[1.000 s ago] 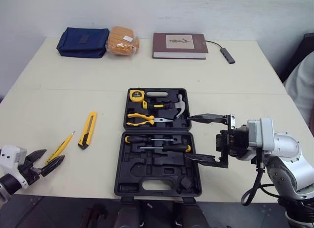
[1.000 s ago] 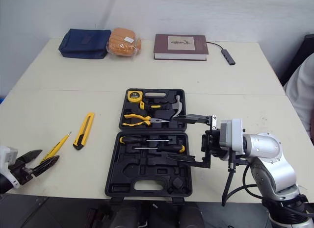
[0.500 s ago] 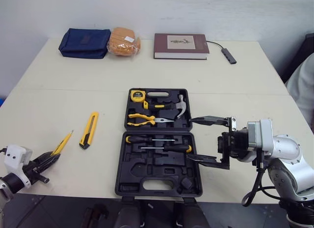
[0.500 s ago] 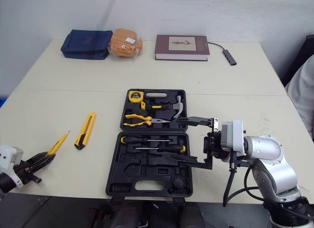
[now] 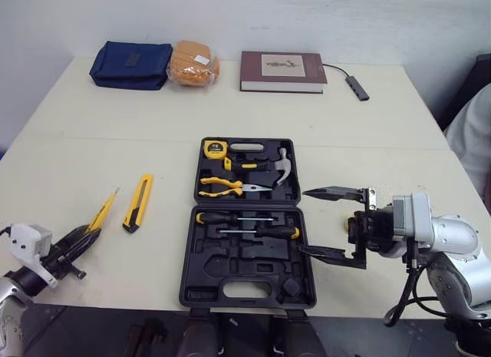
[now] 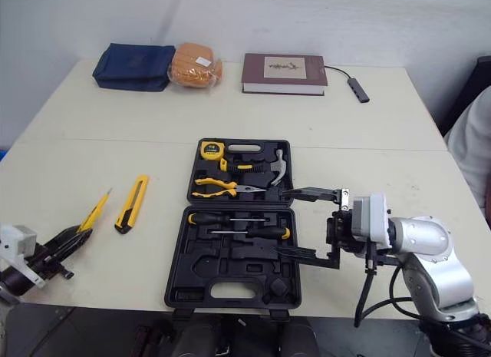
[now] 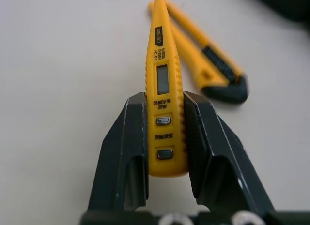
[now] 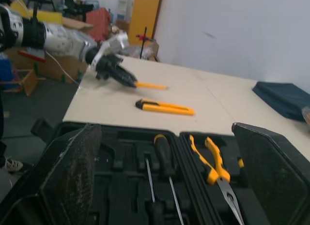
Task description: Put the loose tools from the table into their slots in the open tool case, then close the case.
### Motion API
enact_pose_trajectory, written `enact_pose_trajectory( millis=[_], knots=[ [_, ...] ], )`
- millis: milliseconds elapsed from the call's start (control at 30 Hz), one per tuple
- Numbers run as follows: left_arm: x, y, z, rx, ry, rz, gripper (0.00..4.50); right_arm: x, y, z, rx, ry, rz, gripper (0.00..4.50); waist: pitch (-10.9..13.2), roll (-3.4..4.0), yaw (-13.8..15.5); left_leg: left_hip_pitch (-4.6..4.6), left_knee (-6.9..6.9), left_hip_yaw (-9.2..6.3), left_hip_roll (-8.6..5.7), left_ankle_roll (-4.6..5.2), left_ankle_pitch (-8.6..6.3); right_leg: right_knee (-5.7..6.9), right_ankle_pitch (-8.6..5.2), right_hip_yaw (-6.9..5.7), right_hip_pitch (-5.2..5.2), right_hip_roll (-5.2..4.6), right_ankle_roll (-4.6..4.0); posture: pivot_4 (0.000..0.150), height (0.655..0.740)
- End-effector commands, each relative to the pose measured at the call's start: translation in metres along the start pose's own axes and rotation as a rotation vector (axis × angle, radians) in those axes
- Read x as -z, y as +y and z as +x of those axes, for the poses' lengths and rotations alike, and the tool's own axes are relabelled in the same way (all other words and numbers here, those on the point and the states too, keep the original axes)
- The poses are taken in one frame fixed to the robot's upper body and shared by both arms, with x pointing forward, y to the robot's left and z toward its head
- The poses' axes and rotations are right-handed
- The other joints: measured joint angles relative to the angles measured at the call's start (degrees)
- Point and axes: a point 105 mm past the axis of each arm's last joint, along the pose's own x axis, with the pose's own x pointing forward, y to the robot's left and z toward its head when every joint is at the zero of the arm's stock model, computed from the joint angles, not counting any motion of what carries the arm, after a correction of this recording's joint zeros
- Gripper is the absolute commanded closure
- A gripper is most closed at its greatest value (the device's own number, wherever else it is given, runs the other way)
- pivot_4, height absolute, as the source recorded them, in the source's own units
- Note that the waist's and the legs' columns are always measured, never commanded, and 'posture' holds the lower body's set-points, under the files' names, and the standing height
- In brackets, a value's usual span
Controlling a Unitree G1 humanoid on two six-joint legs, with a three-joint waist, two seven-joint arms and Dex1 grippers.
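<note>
We see the left gripper point(image 7: 164, 101) clamped on the yellow tester pen point(image 7: 163, 80). Its two black fingers point(image 7: 128, 138) press against the sides of the pen's button end, and the tip points out beyond the fingertips. The yellow utility knife point(image 7: 208, 65) lies on the table point(image 5: 92, 142) just beyond this gripper, beside the pen's front part and apart from the fingers. The right gripper point(image 5: 305, 221) has its fingers spread wide and holds nothing. Its fingertips reach over the nearest edge of the open tool case point(image 5: 189, 257), close to the screwdrivers point(image 5: 245, 223) and pliers point(image 5: 226, 190) lying in their slots.
</note>
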Motion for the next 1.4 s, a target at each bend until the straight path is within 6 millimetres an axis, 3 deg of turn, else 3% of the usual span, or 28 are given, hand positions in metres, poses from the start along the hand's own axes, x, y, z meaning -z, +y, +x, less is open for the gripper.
enact_pose_trajectory(
  millis=[33,267,600,967,1400],
  knots=[
    [-0.035,-0.017,0.012,0.127,-0.08,0.114,4.13,-0.001,-0.003,-0.016,0.024,0.044,-0.046,0.0,0.0,-0.01,0.0,0.0,0.0,0.01,0.0,0.0,0.0,-0.01,0.0,-0.01,0.01,0.0,0.01,0.15,0.74],
    [-0.064,-0.091,0.053,0.548,-0.089,0.289,4.13,0.008,0.001,-0.042,0.076,0.142,-0.038,0.0,0.1,-0.01,0.1,0.02,0.01,0.03,0.01,-0.02,0.04,0.02,0.0,-0.03,0.04,0.1,0.01,0.15,0.74],
    [-0.072,-0.158,0.086,0.923,0.035,0.405,4.13,0.012,0.013,-0.045,0.089,0.169,-0.014,0.0,0.1,0.04,-0.2,0.07,0.03,0.12,0.13,-0.04,0.42,0.11,0.0,0.07,0.02,0.41,0.0,0.15,0.74],
    [-0.058,-0.166,0.097,0.982,0.199,0.607,4.13,0.014,0.018,-0.04,0.101,0.169,0.001,0.0,0.2,0.05,0.7,0.04,0.09,0.07,0.16,-0.04,0.46,0.13,-0.02,0.13,0.01,0.52,-0.03,0.15,0.74],
    [-0.055,-0.165,0.106,0.981,0.263,0.637,4.13,0.021,0.016,-0.037,0.065,0.193,-0.009,0.0,0.2,0.04,1.3,0.01,0.21,0.07,0.16,-0.01,0.45,0.18,-0.02,0.13,0.02,0.52,-0.03,0.15,0.74]
  ],
)
